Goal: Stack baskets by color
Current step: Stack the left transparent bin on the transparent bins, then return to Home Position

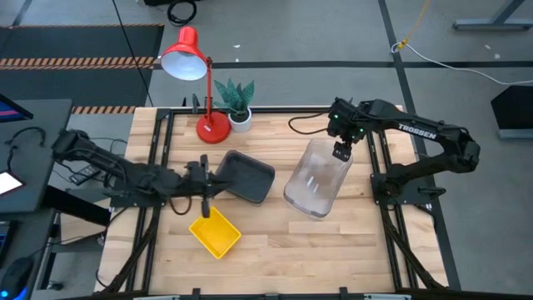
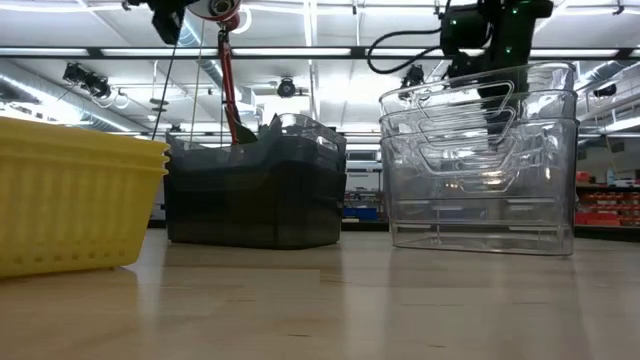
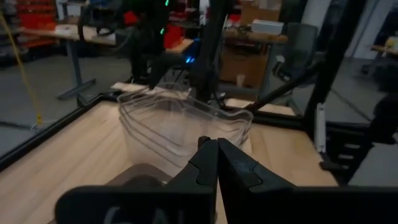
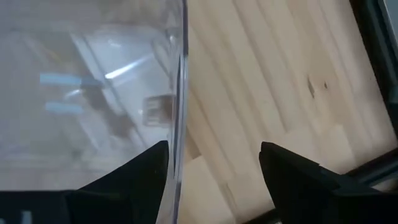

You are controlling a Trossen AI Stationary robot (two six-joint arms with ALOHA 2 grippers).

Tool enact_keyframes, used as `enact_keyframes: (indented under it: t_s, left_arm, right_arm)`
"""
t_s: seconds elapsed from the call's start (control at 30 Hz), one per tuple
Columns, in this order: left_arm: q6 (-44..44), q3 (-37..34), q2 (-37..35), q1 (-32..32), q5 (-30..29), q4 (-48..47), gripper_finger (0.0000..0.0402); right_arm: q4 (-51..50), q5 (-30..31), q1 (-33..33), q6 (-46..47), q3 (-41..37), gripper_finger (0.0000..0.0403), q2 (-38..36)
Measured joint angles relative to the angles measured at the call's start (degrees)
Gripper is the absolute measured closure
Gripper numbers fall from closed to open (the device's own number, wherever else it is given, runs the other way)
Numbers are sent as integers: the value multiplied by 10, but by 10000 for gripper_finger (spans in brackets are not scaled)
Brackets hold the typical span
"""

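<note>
Right gripper [image 1: 341,152] is hanging open-jawed astride rim of clear see-through plastic basket stack [image 1: 316,185]. Left gripper [image 1: 205,187], jaws closed on nothing, is hovering beside dark grey plastic basket stack [image 1: 246,176], between it and yellow plastic basket stack [image 1: 215,232]. Advice: lift straight up, not dragging rim.

Three nested stacks — yellow baskets [image 1: 216,232] nearest, dark grey baskets [image 1: 246,176] mid-table, clear baskets [image 1: 318,178] rightward — all upright.
</note>
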Motion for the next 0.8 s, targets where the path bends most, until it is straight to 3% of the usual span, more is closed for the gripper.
enact_keyframes:
  t_s: [0.27,0.37,0.6,0.8]
  left_arm:
    - [-14,66,102,35,16,-12,389]
    - [-14,85,119,43,25,-13,389]
    - [-21,131,167,70,64,-33,393]
    - [9,168,186,79,83,-63,392]
  right_arm:
    - [-20,52,-2,2,16,147,-3]
    - [-19,11,-5,-20,16,147,-4]
    - [-14,2,-10,-14,15,147,-24]
    - [27,-20,-5,10,15,147,-89]
